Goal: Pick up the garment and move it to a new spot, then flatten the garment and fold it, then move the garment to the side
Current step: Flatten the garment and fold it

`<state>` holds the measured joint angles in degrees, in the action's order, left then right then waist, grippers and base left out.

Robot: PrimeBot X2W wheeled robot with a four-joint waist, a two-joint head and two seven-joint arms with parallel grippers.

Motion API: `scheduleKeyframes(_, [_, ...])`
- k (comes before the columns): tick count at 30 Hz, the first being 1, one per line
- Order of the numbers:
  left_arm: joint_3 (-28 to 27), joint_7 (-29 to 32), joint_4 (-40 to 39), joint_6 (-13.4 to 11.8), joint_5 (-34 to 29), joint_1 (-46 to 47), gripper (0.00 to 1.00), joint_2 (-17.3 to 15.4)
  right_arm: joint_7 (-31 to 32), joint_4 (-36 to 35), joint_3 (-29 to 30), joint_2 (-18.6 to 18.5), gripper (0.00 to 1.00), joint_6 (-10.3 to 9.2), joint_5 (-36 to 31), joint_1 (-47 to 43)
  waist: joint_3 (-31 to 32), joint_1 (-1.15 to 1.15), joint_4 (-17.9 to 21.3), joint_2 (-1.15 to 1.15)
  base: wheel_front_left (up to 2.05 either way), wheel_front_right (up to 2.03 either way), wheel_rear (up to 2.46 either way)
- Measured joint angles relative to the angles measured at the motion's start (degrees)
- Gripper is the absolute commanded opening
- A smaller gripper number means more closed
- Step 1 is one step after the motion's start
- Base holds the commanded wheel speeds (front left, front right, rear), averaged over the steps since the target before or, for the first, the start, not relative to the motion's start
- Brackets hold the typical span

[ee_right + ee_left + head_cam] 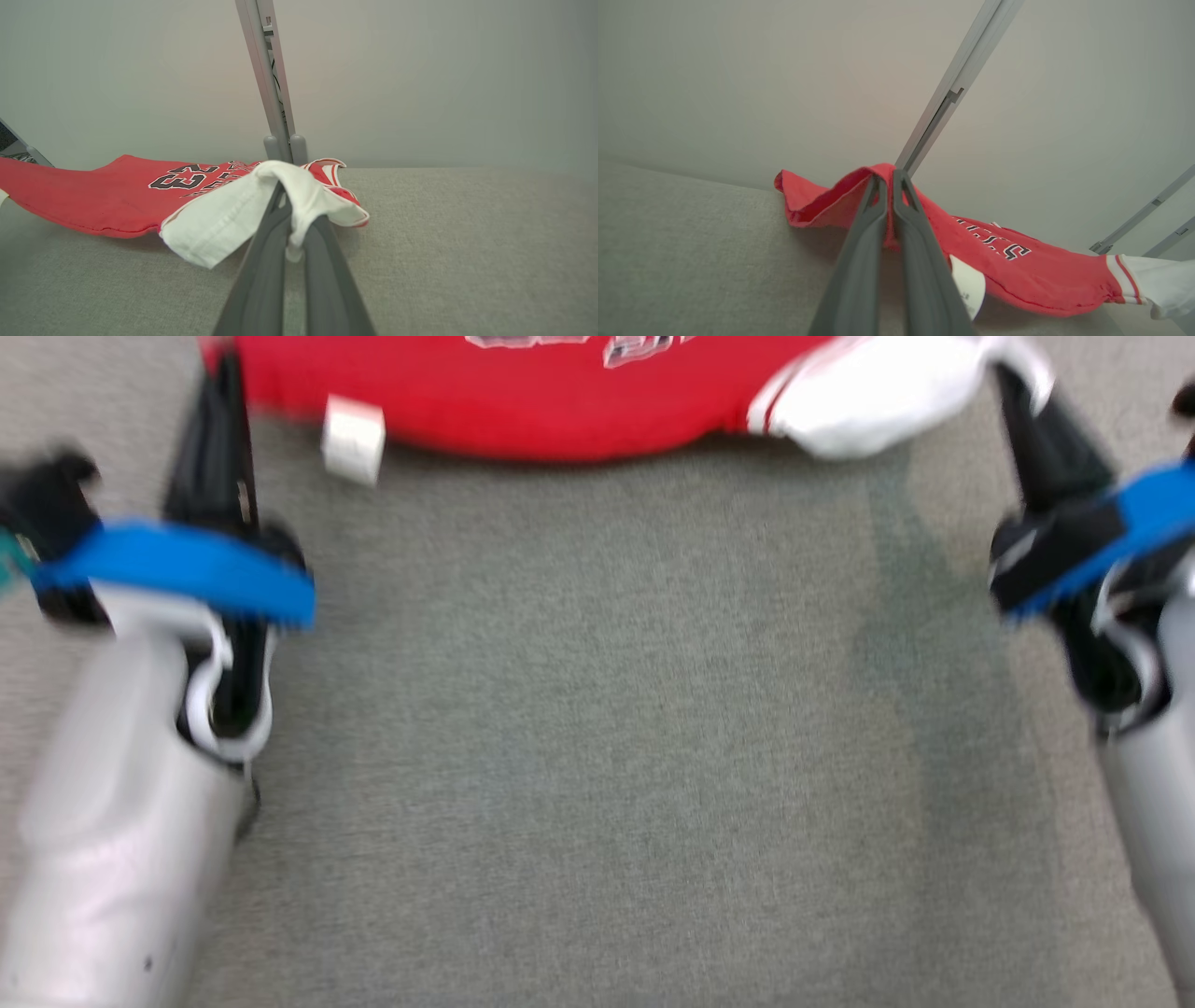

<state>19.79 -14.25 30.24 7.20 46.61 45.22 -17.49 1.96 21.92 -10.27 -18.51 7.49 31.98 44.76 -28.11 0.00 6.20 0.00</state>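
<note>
prob. lab booth: plain wall (pixel 738 70), metal frame posts (pixel 262 70).

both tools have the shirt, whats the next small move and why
Probably ease the two tools slightly apart before laying it down. The left tool is shut on a red edge of the garment, the right tool on its white sleeve, and the cloth sags between them toward the grey surface. Taking up that slack should let it land flatter.
</note>
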Motion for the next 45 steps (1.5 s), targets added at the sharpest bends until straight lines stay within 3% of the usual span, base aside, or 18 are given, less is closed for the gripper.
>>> scheduleKeyframes(8, [3.52,-0.64,6.71,0.0,1.21,-12.81,0.0,1.15,11.17,-7.37,2.08,-1.65,0.0,-0.01,1.65,-17.86,8.6,-0.01,-2.51,-0.02,0.0,0.0,0.0])
scheduleKeyframes(13, [3.21,-0.73,8.83,-0.05,0.33,-19.01,0.0,1.6,19.75,-14.03,6.08,1.12,0.0,0.0,1.34,-29.95,13.59,-0.01,-3.93,-0.02,0.0,0.0,0.0])
scheduleKeyframes(16, [2.58,-0.73,8.14,-1.9,-2.0,-23.18,0.0,1.21,24.17,-18.66,8.45,3.54,0.0,0.0,-0.79,-36.13,15.83,-0.02,-3.99,-0.02,0.0,0.0,0.0])
scheduleKeyframes(25, [3.6,-0.34,1.68,-5.83,-4.93,-35.64,0.0,0.24,36.34,-29.6,13.54,11.06,0.0,0.0,-4.39,-50.71,19.95,-0.01,-3.74,-0.02,0.0,0.0,0.0])
scheduleKeyframes(34, [4.85,6.09,-10.21,-10.32,-4.77,-45.28,0.0,-3.69,45.65,-37.12,17.31,14.21,0.0,-0.01,-5.13,-60.27,20.13,0.0,-4.37,-0.02,0.0,0.0,0.0])
scheduleKeyframes(39, [4.3,8.61,-18.28,-12.94,-4.23,-49.48,0.0,-6.16,47.13,-40.21,19.01,15.05,0.0,0.0,-4.52,-62.45,19.87,0.0,-5.0,-0.01,0.0,0.0,0.0])
scheduleKeyframes(45, [5.23,11.4,-25.17,-13.92,-4.99,-49.14,0.0,-7.16,44.21,-42.75,19.46,15.33,0.0,-0.01,-5.03,-59.5,19.43,0.0,-5.12,0.0,0.0,0.0,0.0])
